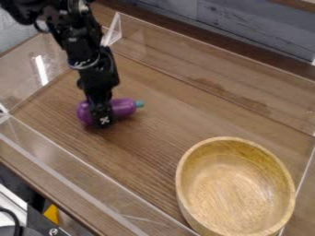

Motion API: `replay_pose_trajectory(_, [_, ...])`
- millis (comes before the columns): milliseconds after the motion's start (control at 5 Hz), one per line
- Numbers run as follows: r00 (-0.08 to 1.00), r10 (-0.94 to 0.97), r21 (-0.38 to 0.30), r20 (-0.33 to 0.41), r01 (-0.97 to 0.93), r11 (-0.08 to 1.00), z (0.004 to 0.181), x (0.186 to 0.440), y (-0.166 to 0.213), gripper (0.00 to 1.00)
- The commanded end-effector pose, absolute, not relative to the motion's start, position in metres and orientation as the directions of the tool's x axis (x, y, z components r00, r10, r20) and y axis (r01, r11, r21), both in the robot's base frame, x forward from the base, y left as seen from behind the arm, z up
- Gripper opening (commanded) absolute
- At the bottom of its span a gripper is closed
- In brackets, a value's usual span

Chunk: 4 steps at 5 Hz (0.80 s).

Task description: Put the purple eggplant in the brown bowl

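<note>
Eggplant point(122, 109) lies at ten o'clock from the bowl point(235, 188), between the fingers of the gripper point(99, 118), whose grasp I cannot tell; it may slip out if they pinch only its rounded end

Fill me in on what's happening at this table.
A black robot arm has its gripper down around the purple toy eggplant at the left of the picture, apparently taking hold of it. The eggplant looks to be at the wooden tabletop, and the large round brown bowl at the lower right has nothing in it.
</note>
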State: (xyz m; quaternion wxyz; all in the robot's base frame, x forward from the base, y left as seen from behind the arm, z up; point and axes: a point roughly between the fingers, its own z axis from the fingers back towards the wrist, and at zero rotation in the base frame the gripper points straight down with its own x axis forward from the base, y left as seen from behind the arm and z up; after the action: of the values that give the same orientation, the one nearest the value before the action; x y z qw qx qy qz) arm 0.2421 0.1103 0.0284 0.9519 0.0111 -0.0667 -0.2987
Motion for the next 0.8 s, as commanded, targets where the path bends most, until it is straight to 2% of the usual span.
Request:
replay_pose_trajectory(0, [0.794, -0.589, 0.096, 0.151, 0.582, 0.808, 0.034, 0.255, 0.125, 0.00])
replay_pose_trajectory(600, [0.791, -0.587, 0.087, 0.169, 0.582, 0.809, 0.028, 0.267, 0.134, 0.00])
